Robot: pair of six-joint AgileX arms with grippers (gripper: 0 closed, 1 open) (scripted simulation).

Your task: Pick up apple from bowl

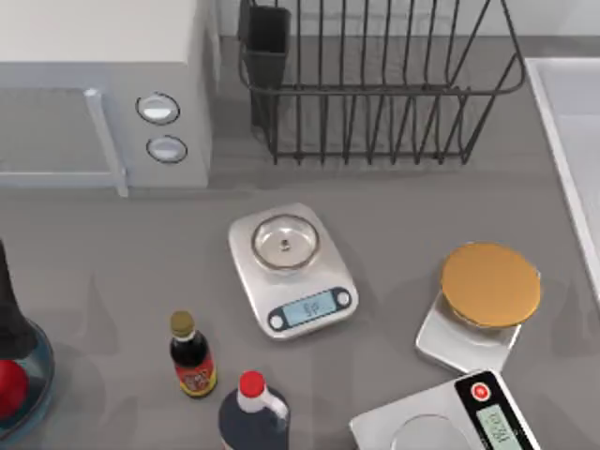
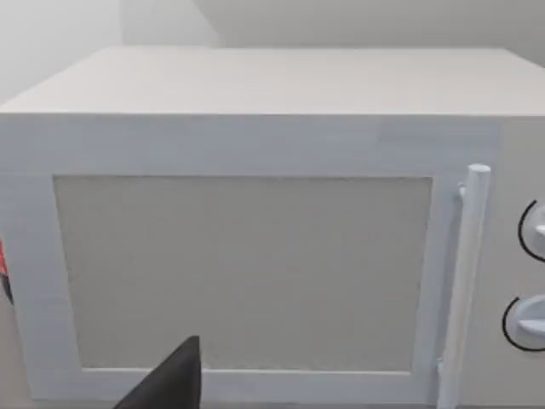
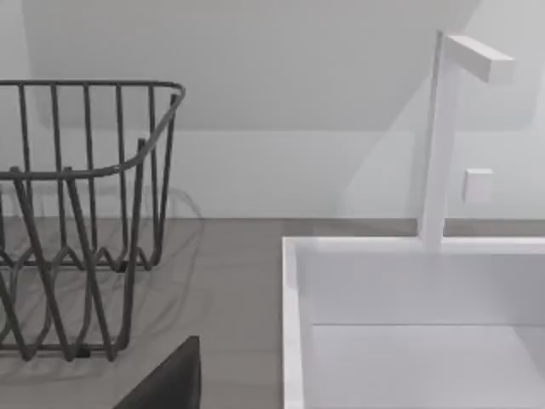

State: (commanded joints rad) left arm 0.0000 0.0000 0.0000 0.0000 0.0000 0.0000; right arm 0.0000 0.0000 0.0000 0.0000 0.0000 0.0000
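The apple (image 1: 8,389) is a glossy red fruit cut off by the top view's left edge, and it lies in the blue glass bowl (image 1: 37,370) at the front left of the table. A dark part of my left arm (image 1: 9,300) reaches in from the left edge just above the bowl and hides its far side. A dark piece of my left gripper (image 2: 170,383) shows in the left wrist view, in front of the microwave door. A like dark piece of my right gripper (image 3: 170,382) shows in the right wrist view, between the rack and the sink.
A white microwave (image 1: 103,94) stands at the back left and a black wire dish rack (image 1: 375,84) at the back middle. A silver scale (image 1: 292,270), a gold-topped scale (image 1: 487,291), a third scale (image 1: 450,422), two dark bottles (image 1: 192,361) (image 1: 251,412) and a white sink (image 1: 572,141) share the table.
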